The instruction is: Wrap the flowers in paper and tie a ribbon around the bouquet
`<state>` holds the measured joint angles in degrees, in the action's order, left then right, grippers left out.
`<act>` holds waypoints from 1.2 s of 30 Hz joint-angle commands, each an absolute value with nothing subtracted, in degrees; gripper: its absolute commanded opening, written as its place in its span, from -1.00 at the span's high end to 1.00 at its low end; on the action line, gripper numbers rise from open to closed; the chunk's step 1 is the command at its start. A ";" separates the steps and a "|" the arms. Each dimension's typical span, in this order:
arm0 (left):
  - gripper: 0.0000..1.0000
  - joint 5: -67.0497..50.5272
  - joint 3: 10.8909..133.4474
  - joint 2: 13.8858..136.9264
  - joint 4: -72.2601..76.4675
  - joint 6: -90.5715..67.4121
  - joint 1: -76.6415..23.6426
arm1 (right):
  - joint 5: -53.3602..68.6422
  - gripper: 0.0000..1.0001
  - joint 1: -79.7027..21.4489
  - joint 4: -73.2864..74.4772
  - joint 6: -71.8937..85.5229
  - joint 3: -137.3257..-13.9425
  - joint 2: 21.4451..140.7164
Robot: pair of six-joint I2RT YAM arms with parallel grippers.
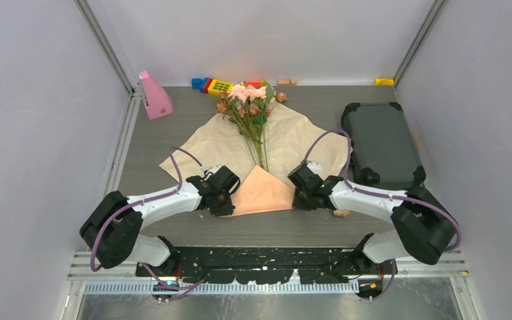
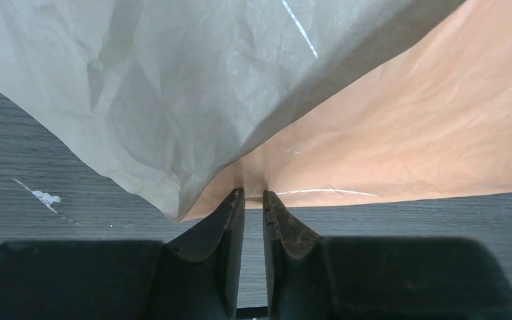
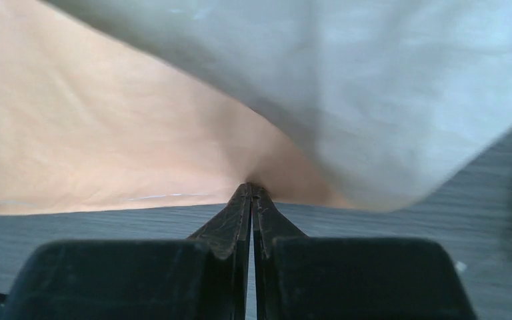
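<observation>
The paper [image 1: 293,137] lies spread on the surface [image 1: 147,153], flowers [image 1: 252,107] on top — its near corner folded over, peach face up. The left tool [image 2: 253,195] is part open at that fold's edge; the right tool clenches it.

walls [image 1: 33,100]: plain pale grey, evenly lit | tabletop [image 1: 147,140]: dark grey wood-grain | corner posts [image 1: 109,47]: metal

Top view looks down from behind; both wrist views sit close, facing the same paper [image 1: 293,137].
</observation>
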<state>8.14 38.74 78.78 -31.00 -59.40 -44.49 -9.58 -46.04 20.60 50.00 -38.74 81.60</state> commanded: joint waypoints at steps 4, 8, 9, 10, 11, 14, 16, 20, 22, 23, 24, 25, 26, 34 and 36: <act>0.59 12.14 35.11 82.50 -41.35 -59.15 -44.38 | -14.57 0.84 -38.31 35.48 52.82 -31.38 72.80; 0.58 12.37 35.78 82.39 -41.92 -59.10 -44.38 | -15.10 0.84 -37.68 38.23 55.21 -31.62 70.93; 0.57 12.47 35.79 82.21 -41.77 -59.03 -44.38 | -16.14 0.84 -37.70 38.05 55.64 -31.82 70.07; 0.57 12.48 35.79 82.10 -41.50 -59.02 -44.38 | -17.35 0.83 -37.64 37.66 55.74 -32.31 69.60; 0.57 12.58 35.89 81.97 -41.42 -58.97 -44.38 | -19.29 0.83 -37.62 37.75 55.71 -33.28 69.27; 0.56 12.49 36.28 81.78 -41.10 -58.95 -44.38 | -20.80 0.83 -37.70 36.79 50.83 -38.08 67.53; 0.56 12.39 36.39 81.38 -40.69 -58.96 -44.38 | -17.43 0.82 -37.87 33.71 44.52 -40.03 65.03; 0.53 12.38 36.46 80.04 -40.03 -59.21 -44.39 | -4.32 0.77 -40.04 21.96 38.31 -41.55 61.05; 0.52 12.35 36.64 79.68 -39.92 -59.19 -44.38 | 3.86 0.74 -41.02 14.53 39.43 -41.15 63.06; 0.52 12.31 36.80 79.49 -39.76 -59.30 -44.38 | 6.64 0.74 -41.80 10.35 41.07 -41.06 66.50; 0.51 12.31 36.98 79.33 -39.62 -59.32 -44.38 | 8.90 0.76 -42.75 6.34 42.15 -41.31 69.61; 0.51 12.23 37.08 79.27 -39.56 -59.38 -44.38 | 9.54 0.76 -43.90 3.63 43.23 -42.24 73.43; 0.51 12.22 37.31 79.13 -39.62 -59.34 -44.38 | 9.62 0.77 -45.15 2.20 43.54 -43.79 77.25; 0.33 13.14 37.22 75.15 -40.18 -60.85 -44.38 | 7.99 0.83 -47.85 -2.37 43.66 -55.12 98.20; 0.32 13.39 36.93 73.91 -40.66 -61.13 -44.38 | 7.06 0.83 -48.11 -2.47 43.68 -55.45 100.84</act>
